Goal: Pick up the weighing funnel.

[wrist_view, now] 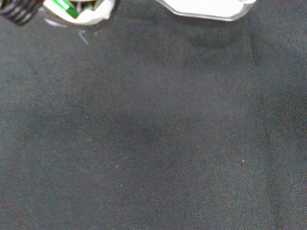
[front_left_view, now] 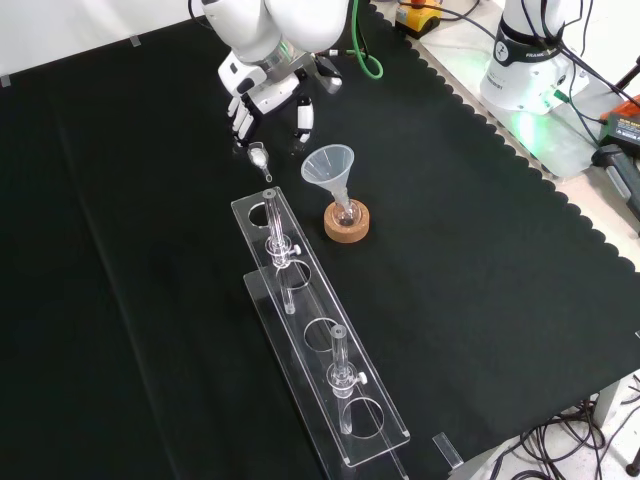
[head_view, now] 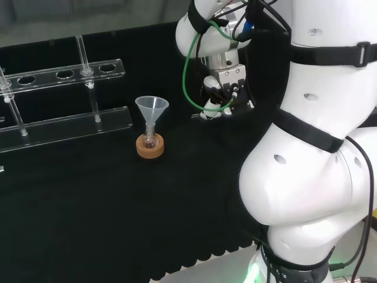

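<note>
**Fingers (front_left_view: 240, 122) hang spread over the weighing funnel (front_left_view: 258, 154)**

Fingers and thumb (front_left_view: 305, 115) point down at the cloth (front_left_view: 150, 250) with a wide gap between them, and nothing is held in that gap. In the front view the weighing funnel lies on the cloth just near of the fingertips. Its short stem points toward the far end of the clear rack (front_left_view: 300, 330). Whether a fingertip touches it I cannot tell.

To the right of the weighing funnel in that view stands the funnel (front_left_view: 330, 165), mouth up, with its stem in a small flask (front_left_view: 346, 212) on a cork ring (front_left_view: 346, 226).

The head view shows the hand (head_view: 222, 88) low over the cloth, to the right of the funnel (head_view: 152, 106) and apart from it, with a green cable (head_view: 188, 71) looping beside the wrist. The small clear piece under the hand is hard to make out there. The rack (head_view: 65, 73) runs off the left edge.

The wrist view shows bare black weave (wrist_view: 153, 143) and a blurred white part of the hand (wrist_view: 201, 7).

Black cloth covers the bench up to a scalloped edge. Beyond it, at the front view's far right, is the arm's base (front_left_view: 525, 60), lit green, among cables.
</note>
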Controlling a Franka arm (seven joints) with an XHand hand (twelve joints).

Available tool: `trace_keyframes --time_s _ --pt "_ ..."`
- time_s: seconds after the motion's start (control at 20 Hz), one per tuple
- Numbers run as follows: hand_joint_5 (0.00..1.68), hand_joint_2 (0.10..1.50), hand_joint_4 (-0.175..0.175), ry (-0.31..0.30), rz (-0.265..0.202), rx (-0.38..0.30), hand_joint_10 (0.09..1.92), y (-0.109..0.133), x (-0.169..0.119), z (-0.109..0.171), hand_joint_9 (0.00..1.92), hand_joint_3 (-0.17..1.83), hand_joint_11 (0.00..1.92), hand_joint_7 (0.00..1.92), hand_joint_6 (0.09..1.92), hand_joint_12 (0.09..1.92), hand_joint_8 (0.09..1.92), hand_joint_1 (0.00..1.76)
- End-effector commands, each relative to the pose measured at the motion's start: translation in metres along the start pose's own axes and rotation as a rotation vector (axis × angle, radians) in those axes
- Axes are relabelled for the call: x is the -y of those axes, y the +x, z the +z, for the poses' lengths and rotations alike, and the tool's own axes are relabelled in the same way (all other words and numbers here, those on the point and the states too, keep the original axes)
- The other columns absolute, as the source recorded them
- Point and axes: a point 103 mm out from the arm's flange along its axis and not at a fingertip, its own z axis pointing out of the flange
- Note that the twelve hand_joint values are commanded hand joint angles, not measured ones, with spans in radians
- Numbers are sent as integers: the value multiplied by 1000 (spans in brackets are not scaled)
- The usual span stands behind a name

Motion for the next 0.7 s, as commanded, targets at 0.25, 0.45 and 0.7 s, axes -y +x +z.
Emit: trace_keyframes --time_s 0.25,0.45,0.7 --pt "652 593 -34 1 11 18 527 -4 -8 7 787 551 526 535 141 1260 689 913" --pt "665 594 -33 3 17 15 526 -9 -13 10 792 556 531 540 156 1260 690 922" --pt "664 589 -32 -1 26 20 516 -15 -16 14 800 578 541 548 204 1249 686 932"
